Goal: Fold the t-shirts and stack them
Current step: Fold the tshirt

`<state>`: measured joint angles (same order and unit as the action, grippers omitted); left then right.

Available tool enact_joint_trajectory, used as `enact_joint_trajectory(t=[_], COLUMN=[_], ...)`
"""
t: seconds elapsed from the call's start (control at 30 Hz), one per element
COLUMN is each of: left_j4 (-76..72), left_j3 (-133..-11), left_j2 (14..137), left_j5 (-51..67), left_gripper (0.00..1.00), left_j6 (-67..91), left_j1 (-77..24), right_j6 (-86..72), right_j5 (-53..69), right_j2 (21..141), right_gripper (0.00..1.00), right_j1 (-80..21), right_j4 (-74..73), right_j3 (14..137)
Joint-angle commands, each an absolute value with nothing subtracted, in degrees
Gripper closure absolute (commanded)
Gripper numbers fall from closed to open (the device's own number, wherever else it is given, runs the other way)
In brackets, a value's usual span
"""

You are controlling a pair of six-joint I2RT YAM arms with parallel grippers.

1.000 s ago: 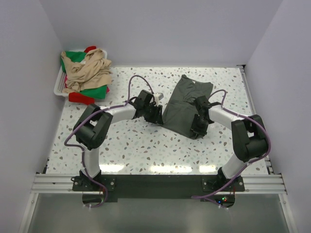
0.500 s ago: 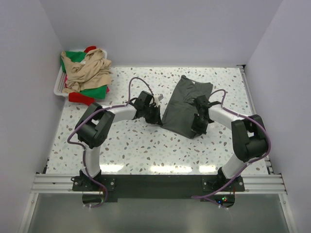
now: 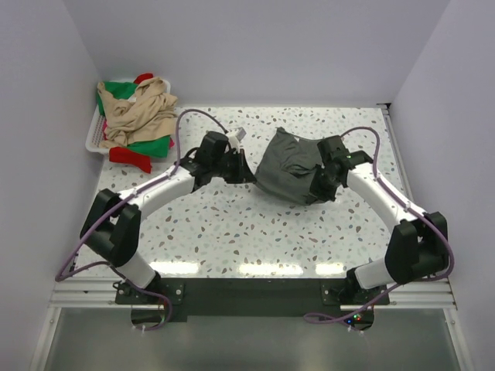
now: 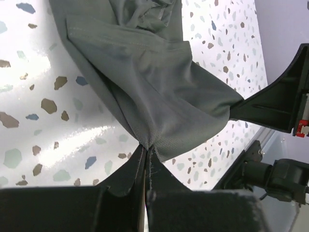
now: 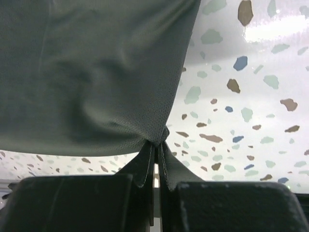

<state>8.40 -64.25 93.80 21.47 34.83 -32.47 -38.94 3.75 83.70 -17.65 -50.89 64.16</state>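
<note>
Grey shirt rising, bunching up
Left hand and right hand are pinching its edge, lifting it farther back.

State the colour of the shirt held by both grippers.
Plain dark grey shirt, best seen from left wrist view.

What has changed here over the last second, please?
Both arms reached out, and the left gripper and right gripper, each pinching the dark grey t-shirt, lifted its near hem toward the far side, bunching it. The other shirts in the basket stayed put.
</note>
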Motion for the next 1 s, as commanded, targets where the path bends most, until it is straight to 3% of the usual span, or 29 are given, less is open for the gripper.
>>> enact_joint_trajectory(t=[0.0, 0.5, 0.83, 0.97], left_j4=[12.8, 36.7, 44.6, 43.9], left_j3=[-62.2, -49.9, -43.8, -44.1], left_j2=[92.0, 73.2, 56.0, 53.5], left_j5=[21.5, 24.2, 29.0, 29.0], left_gripper=[1.0, 1.0, 1.0, 1.0], left_j6=[38.0, 34.2, 39.8, 42.2], left_j1=[-32.0, -32.0, -33.2, -33.8], right_j6=[-36.7, -43.5, -55.6, -60.0], right_j5=[4.3, 8.7, 10.5, 8.7], right_j2=[82.0, 70.2, 61.4, 58.8], right_gripper=[1.0, 1.0, 1.0, 1.0], right_j1=[-18.5, -30.7, -44.9, -46.1], right_j4=[-58.0, -67.6, -71.4, -71.3], right_j3=[65.4, 55.1, 50.3, 51.5])
